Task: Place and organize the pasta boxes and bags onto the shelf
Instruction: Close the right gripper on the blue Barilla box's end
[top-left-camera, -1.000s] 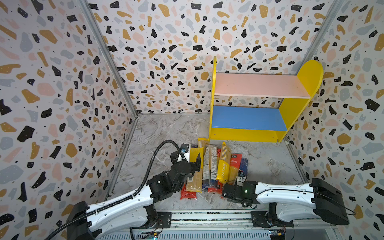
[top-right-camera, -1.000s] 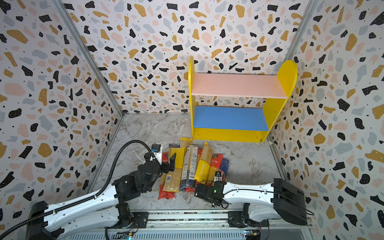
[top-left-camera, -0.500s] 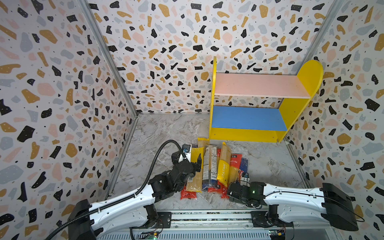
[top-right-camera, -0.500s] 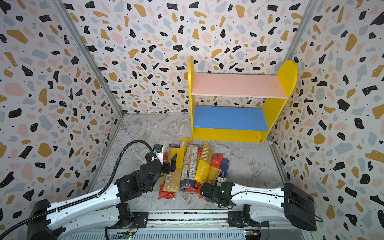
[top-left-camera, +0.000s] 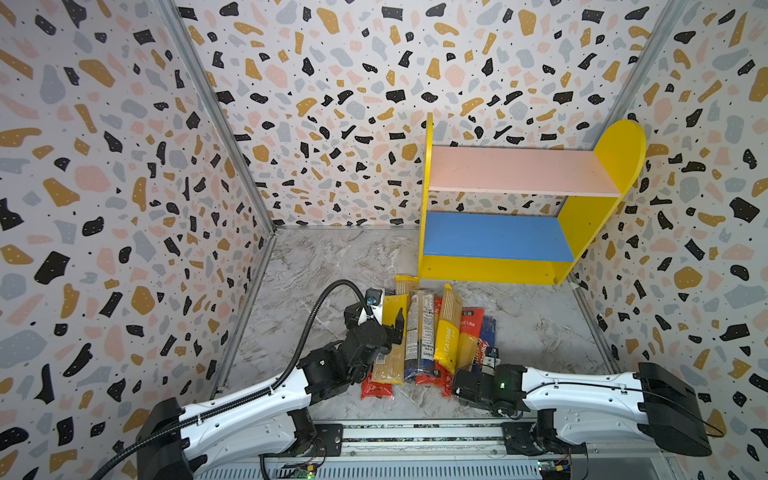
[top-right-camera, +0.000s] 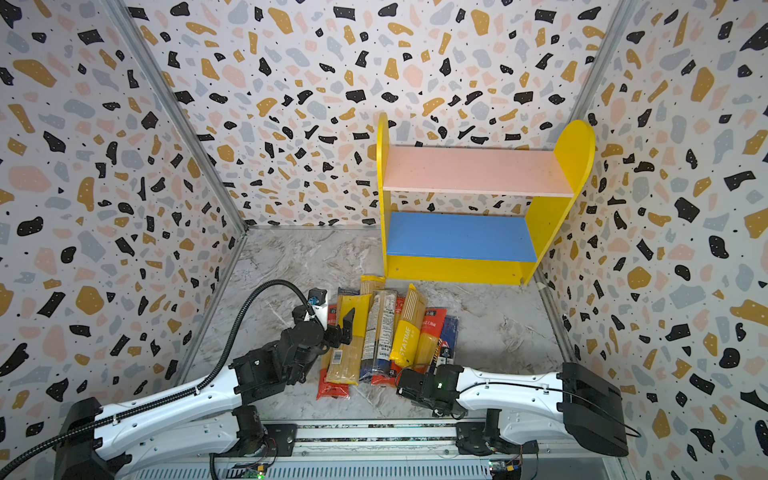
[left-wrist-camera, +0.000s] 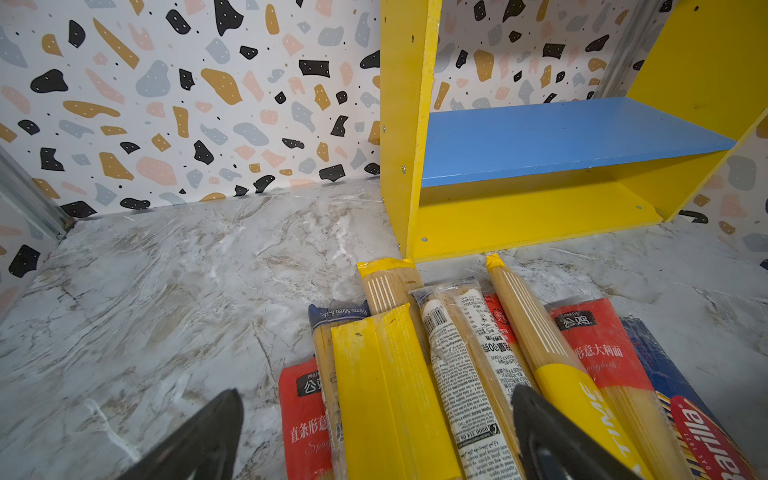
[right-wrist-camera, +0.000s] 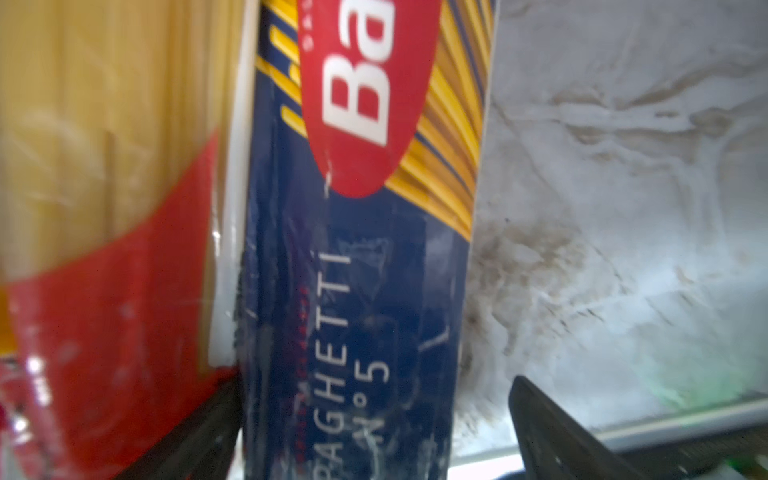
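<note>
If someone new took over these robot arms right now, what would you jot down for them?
Left gripper: open, over the plain yellow spaghetti pack, holding nothing.
Right gripper: open, jaws either side of the dark blue Barilla spaghetti box, not gripping.
Pasta packs: all heaped on the marble floor before the yellow two-tier wooden shelf.
Done: nothing shelved. Left: every pack.

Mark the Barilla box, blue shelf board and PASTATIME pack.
Barilla box (right-wrist-camera: 357, 266): right wrist view, dark blue face.
blue shelf board (top-left-camera: 494, 236): in a top view, bare middle.
PASTATIME pack (top-left-camera: 448, 336): in a top view, yellow label.

Likely lab test booth, terrazzo-print walls (top-left-camera: 332, 83)
</note>
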